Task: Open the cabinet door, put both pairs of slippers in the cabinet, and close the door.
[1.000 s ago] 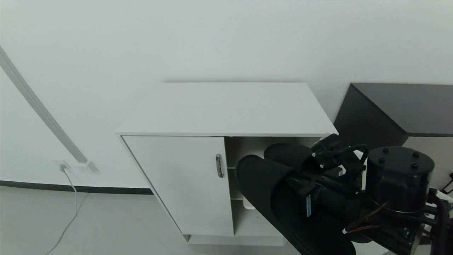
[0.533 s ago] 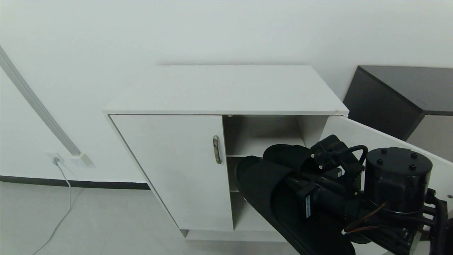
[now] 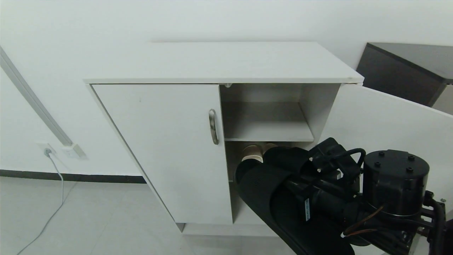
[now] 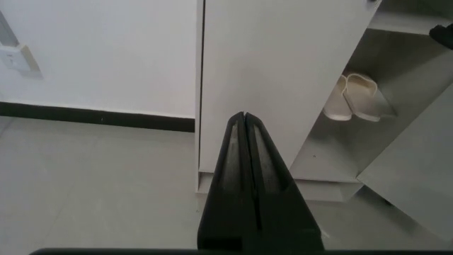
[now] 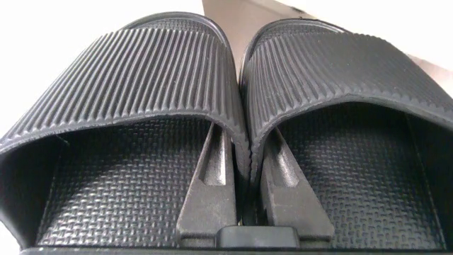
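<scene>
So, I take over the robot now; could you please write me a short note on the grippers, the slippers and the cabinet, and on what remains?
Right gripper: shut on the black slippers, its fingers inside the pair and pinching the inner walls together, in front of the open side of the cabinet.
Left gripper: shut, empty, facing the closed left door.
Done: right door is open; light slippers lie on the shelf under the top one.
Left: put the black slippers in, release, close the right door.
</scene>
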You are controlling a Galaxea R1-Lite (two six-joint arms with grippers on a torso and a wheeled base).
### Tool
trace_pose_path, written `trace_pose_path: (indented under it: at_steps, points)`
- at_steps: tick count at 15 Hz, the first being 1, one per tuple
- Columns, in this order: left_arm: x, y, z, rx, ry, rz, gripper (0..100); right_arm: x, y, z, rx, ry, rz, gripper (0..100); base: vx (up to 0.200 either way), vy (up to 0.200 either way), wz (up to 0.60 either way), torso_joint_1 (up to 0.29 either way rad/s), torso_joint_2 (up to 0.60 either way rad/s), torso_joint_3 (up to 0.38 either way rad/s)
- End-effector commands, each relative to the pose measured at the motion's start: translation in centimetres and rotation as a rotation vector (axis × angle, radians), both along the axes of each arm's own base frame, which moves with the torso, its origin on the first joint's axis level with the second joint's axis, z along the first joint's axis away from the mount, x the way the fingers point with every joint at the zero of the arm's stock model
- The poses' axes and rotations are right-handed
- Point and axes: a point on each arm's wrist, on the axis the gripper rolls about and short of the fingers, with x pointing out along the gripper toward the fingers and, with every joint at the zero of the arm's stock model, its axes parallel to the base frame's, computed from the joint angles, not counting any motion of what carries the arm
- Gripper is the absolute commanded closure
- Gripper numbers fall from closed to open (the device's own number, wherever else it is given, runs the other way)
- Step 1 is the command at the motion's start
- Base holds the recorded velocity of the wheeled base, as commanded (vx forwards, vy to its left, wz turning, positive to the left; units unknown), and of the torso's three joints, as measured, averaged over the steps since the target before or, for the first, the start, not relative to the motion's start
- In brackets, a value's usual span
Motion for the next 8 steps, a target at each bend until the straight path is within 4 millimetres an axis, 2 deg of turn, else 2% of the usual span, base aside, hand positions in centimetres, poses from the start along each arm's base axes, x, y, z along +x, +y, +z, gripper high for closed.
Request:
trace_pose_path:
  at_steps: [1,8]
  points:
    - [0.0,0.0,0.0,0.0,0.0,0.001,100,0.05,0.05,-0.16,-0.004,0.004,0.0,100,0.0,0.0,0.0,-0.11,0.47,0.339]
    - [0.0,0.0,0.0,0.0,0.0,-0.001,100,-0.03,0.03,-0.27,-0.018,0.0,0.004,100,0.0,0.0,0.0,-0.077,0.45,0.37]
